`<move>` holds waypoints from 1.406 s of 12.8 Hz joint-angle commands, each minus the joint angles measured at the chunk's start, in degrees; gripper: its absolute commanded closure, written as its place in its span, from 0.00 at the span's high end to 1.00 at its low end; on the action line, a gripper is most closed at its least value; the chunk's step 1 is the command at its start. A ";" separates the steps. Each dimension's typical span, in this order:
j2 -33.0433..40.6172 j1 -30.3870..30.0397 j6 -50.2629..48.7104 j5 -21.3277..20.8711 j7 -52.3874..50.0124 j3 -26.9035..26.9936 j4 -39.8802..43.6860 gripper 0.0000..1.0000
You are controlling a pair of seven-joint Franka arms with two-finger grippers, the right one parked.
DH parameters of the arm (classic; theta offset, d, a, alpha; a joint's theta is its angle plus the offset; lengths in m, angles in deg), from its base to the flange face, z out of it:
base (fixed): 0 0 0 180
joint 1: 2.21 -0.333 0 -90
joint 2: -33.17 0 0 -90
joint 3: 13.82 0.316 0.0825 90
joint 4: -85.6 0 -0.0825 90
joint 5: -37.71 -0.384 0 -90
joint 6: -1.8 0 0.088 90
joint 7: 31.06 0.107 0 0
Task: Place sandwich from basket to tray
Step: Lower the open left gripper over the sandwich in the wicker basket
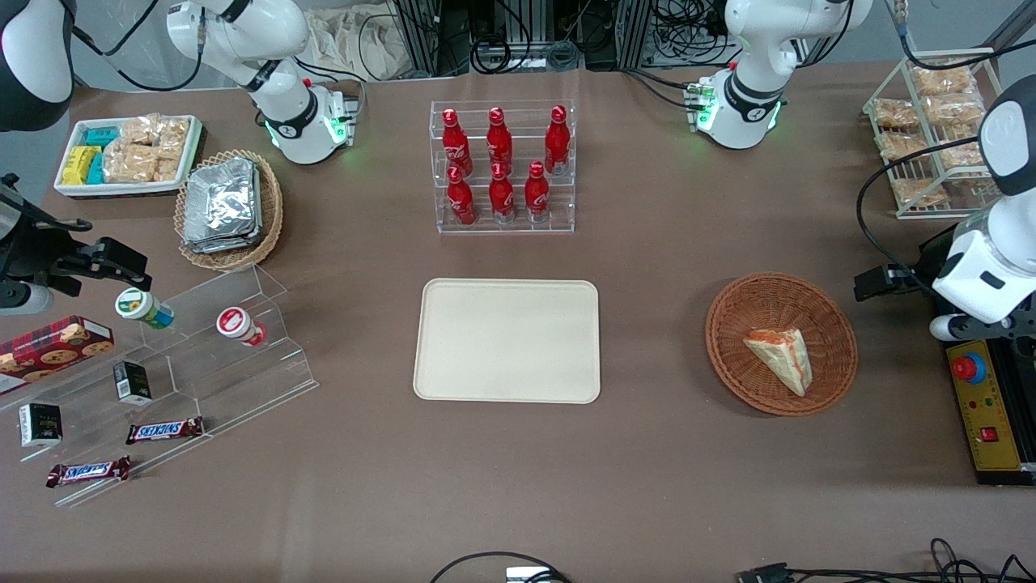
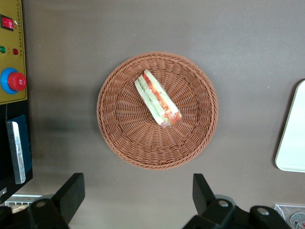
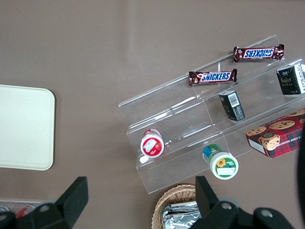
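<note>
The sandwich (image 2: 157, 98) lies in the basket (image 2: 119, 143), at 3 o'clock from the tray (image 1: 507, 340); the pincer (image 2: 138, 198) hovers above, fingers apart

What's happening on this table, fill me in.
The working arm's gripper hangs open above the basket, touching nothing. The sandwich lies in that basket, ungrasped. The tray sits bare on the table, toward the parked arm's end from the basket. So the move to the tray has not begun yet.
</note>
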 commanded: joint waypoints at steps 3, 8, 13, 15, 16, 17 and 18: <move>-1.39 0.21 -0.84 -0.67 -5.63 -0.49 2.19 1.00; -4.90 0.21 3.18 0.48 -29.34 -0.67 -1.83 1.00; -4.38 -0.58 23.83 2.67 -40.27 -0.32 -19.32 1.00; -4.73 -0.58 31.46 2.76 -40.36 -0.32 -23.71 1.00; -4.73 -0.58 35.68 2.85 -40.36 -0.32 -26.35 1.00; -4.73 -0.58 38.86 2.85 -40.45 -0.32 -28.29 1.00; -5.25 -0.49 40.11 3.55 -40.45 -0.32 -28.83 1.00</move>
